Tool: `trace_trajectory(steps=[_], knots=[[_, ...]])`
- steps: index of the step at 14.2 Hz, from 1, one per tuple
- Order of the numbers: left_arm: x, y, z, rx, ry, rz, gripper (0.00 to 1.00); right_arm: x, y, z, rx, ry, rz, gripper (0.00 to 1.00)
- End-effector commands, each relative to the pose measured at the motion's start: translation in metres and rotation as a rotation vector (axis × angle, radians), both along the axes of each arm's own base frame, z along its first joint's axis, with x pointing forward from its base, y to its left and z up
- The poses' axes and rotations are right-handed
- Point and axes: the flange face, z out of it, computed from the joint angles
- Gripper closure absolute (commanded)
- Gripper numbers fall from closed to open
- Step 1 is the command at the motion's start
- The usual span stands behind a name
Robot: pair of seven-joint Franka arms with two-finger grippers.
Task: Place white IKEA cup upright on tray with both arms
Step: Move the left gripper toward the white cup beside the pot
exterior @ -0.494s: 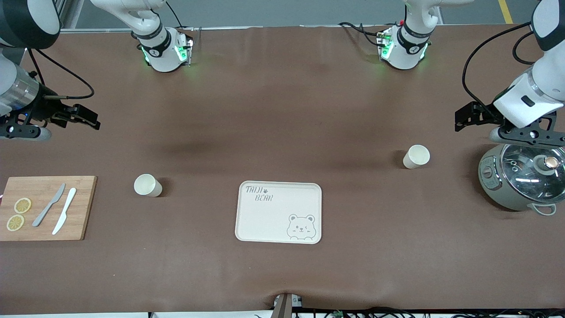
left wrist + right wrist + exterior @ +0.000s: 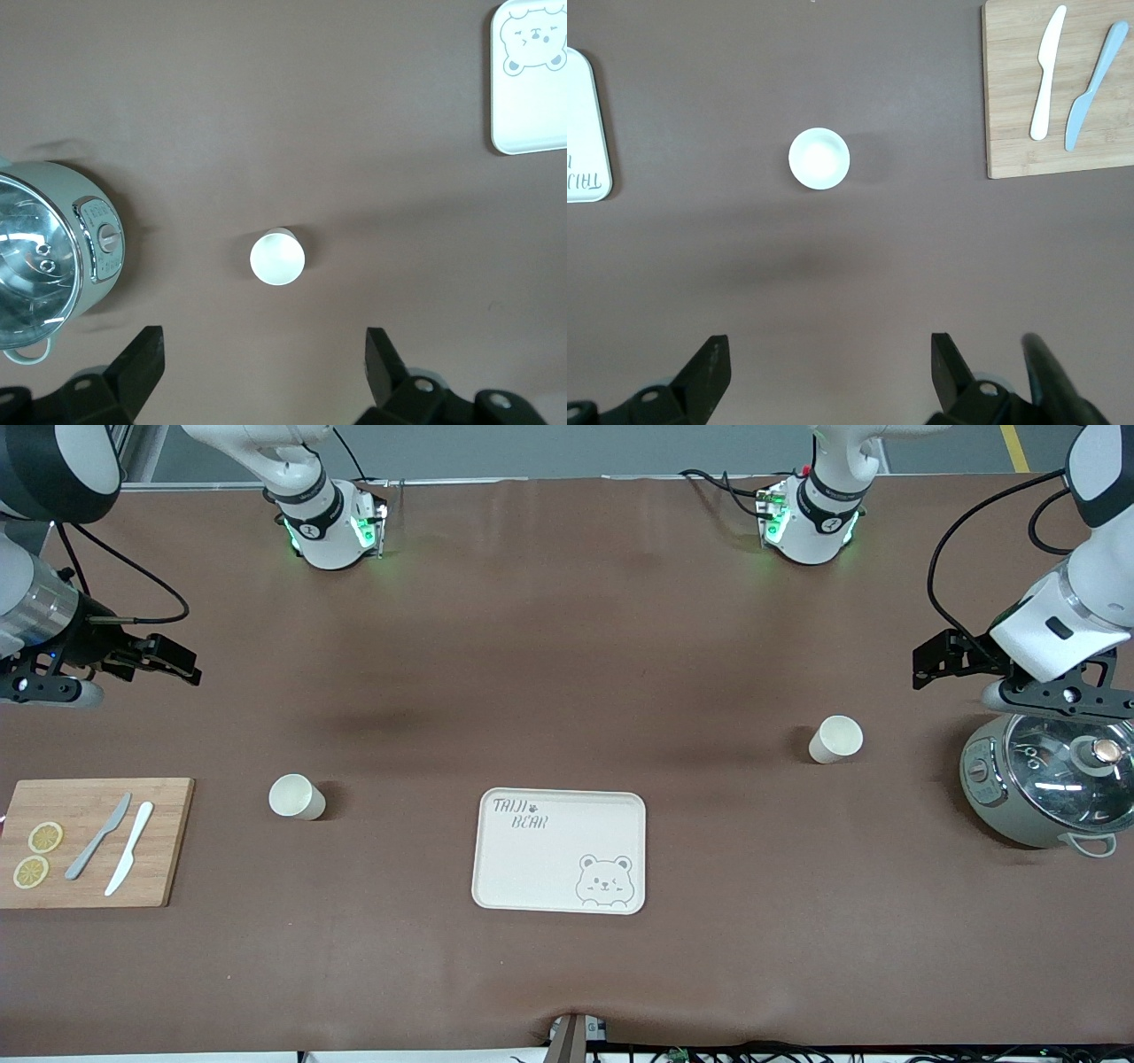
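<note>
**Two Cups Wait on the Table as Both Arms Hover High**

Across the brown table, from the right arm's end to the left arm's, the scene reads as follows. The right gripper (image 2: 173, 661) hangs over bare cloth above the wooden cutting board (image 2: 159, 841), its jaws spread wide and empty, as the right wrist view confirms. One white cup (image 2: 295, 796) stands upright between the board and the tray (image 2: 532, 868), mouth up. The tray lies flat near the middle, nothing on it. A second white cup (image 2: 835, 739) stands upright toward the left arm's end, farther from the front camera than the tray, beside a grey cooker (image 2: 1045, 788). The left gripper (image 2: 939, 660) hangs above the table near the cooker, jaws fully apart and holding nothing.

The step in hand looks like the approach. Each arm would do well to descend straight over its own cup, centre the wall between the fingers, and close gently so the cup stays vertical. The left arm should keep clear of the cooker. Both wrists point downward, cameras looking straight at the cups.
</note>
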Motion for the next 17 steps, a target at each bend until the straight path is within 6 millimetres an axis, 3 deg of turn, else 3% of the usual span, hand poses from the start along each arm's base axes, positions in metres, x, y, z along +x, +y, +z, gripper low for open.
trace_trajectory(steps=[1,3,6,17], knots=[[0.006,-0.001,-0.007,0.0,0.005,-0.011,0.0,-0.003,-0.005,0.002,-0.014,0.002,0.002,0.0],[0.006,0.001,-0.014,0.0,0.004,-0.006,0.0,-0.003,-0.005,0.002,-0.014,0.002,0.002,0.0],[0.002,0.004,-0.042,0.005,-0.009,-0.042,0.0,-0.003,-0.005,0.002,-0.014,0.002,0.002,0.0],[-0.027,0.057,-0.154,0.009,-0.043,-0.124,0.0,-0.002,-0.005,0.0,-0.014,0.002,0.002,0.0]])
